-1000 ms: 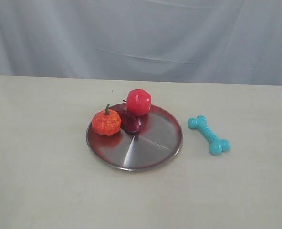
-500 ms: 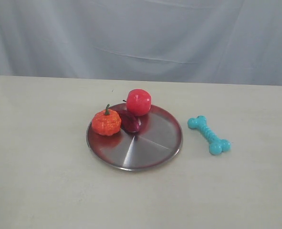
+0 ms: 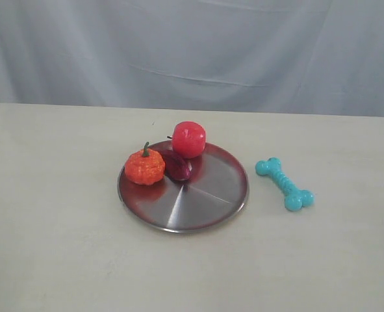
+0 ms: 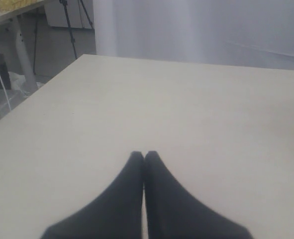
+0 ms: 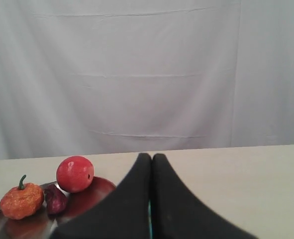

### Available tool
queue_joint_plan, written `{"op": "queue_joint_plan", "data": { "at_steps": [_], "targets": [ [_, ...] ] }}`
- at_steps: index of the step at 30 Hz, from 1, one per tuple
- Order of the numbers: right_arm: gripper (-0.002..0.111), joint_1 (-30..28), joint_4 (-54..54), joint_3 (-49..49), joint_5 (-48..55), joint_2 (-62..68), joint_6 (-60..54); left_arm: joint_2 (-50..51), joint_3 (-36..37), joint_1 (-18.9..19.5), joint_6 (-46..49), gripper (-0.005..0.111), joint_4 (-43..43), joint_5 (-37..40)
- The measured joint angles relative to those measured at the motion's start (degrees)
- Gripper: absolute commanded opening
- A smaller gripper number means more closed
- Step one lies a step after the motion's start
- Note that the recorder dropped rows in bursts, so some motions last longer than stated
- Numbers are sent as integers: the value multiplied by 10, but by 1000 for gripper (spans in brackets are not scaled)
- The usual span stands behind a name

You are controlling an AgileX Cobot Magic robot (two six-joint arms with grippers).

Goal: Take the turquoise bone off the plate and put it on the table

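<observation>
Moved since earlier frame: nothing, I find. Bone (image 3: 284, 184): on table (image 3: 62, 247), near plate (image 3: 211, 195), not touching. Left gripper (image 4: 144, 155), right gripper (image 5: 151, 158): both pressed together, empty. Risk, I judge: a needless re-reach knocking the bone.

We note the left gripper (image 4: 144, 155) with its two black fingers pressed tip to tip over the cream table (image 4: 186, 99). A white curtain (image 4: 201, 27) hangs behind. Tripod legs (image 4: 73, 25) stand past the table's corner.

Left hand (image 4: 144, 155), right hand (image 5: 151, 157), matte black tapered fingers (image 4: 164, 199)
</observation>
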Motion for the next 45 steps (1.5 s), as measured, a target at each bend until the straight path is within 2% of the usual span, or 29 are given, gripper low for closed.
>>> {"op": "queue_joint_plan", "data": {
  "at_steps": [6,13,20,26,45],
  "targets": [
    [0,0,-70,0,58,0,19,0,0,0,0,0,0,0],
    [0,0,-187,0,134,0,102,0,0,0,0,0,0,0],
    [0,0,-201,0,148,0,149,0,0,0,0,0,0,0],
    [0,0,-212,0,185,0,142,0,0,0,0,0,0,0],
    [0,0,-215,0,190,0,116,0,0,0,0,0,0,0]
  ]
}}
